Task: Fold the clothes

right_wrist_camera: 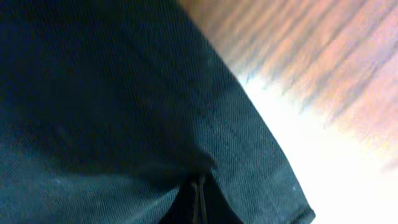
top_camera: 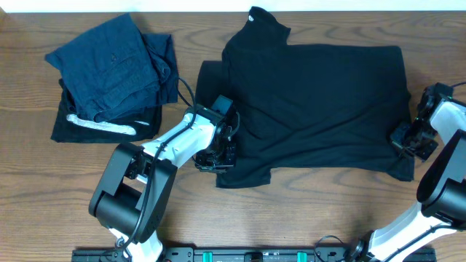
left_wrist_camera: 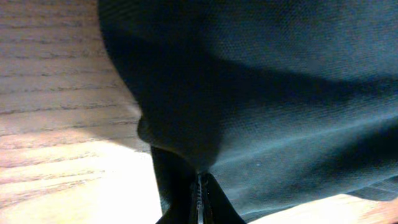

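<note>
The top point(top_camera: 320, 109) is lying spread on the surface point(top_camera: 328, 211), collar at the left side. The left pincer point(top_camera: 218, 151) is clenching its left edge by the sleeve, the right pincer point(top_camera: 405, 140) is clenching the right edge. Fold seems to be beginning; next is the right pincer letting go of its edge. A navy pile point(top_camera: 113, 65) and striped piece point(top_camera: 102, 127) are sitting left, blocking nothing.

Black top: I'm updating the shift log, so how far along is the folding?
Early. Done: the black top lies spread across the table, and no tidy fold shows. In hand: the left fingers and right fingers are shut on its opposite edges. Left: folding it into a compact shape.
</note>
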{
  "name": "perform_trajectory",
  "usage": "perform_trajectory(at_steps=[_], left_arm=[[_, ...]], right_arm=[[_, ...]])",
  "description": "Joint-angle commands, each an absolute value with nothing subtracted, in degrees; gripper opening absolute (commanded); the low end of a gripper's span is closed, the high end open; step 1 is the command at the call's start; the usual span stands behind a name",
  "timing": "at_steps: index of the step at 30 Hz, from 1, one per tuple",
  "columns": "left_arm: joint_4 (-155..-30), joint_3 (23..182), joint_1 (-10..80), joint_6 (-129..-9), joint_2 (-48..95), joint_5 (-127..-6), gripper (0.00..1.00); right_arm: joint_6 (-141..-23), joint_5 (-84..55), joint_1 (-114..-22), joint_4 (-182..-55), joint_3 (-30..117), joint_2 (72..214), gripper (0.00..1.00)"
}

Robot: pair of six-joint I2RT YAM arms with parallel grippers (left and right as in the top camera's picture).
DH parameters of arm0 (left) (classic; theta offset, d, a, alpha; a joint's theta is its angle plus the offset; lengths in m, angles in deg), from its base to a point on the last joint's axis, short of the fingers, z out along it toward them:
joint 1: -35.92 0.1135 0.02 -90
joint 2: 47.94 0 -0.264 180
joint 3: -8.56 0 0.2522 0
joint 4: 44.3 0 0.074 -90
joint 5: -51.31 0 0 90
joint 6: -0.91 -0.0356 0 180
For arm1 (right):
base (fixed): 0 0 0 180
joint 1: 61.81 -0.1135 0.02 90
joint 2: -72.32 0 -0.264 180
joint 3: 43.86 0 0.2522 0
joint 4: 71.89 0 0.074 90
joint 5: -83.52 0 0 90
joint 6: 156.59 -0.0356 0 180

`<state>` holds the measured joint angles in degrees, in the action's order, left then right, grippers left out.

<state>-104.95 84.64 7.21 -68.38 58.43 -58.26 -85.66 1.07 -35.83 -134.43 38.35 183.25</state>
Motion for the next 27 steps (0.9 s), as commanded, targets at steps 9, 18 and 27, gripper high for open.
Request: perform_trajectory(at_steps=[9,18,27], left_arm=[[-100.6,90.0,7.3,-71.9,47.5,-58.6,0.06],[-100.2,88.1,7.2,-71.2,51.2,-56.9,0.05],[-102.1,86.7,7.2,-68.2,55.8,-56.8,0.06]], right_arm=[[-75.4,-16.3,-35.2,-137.7,48.1,184.3,0.15],[-75.5,-17.7,-35.2,-145.1,62.8,184.1,0.74],[-75.5,-17.6,-35.2,-145.0,62.8,184.2,0.99]])
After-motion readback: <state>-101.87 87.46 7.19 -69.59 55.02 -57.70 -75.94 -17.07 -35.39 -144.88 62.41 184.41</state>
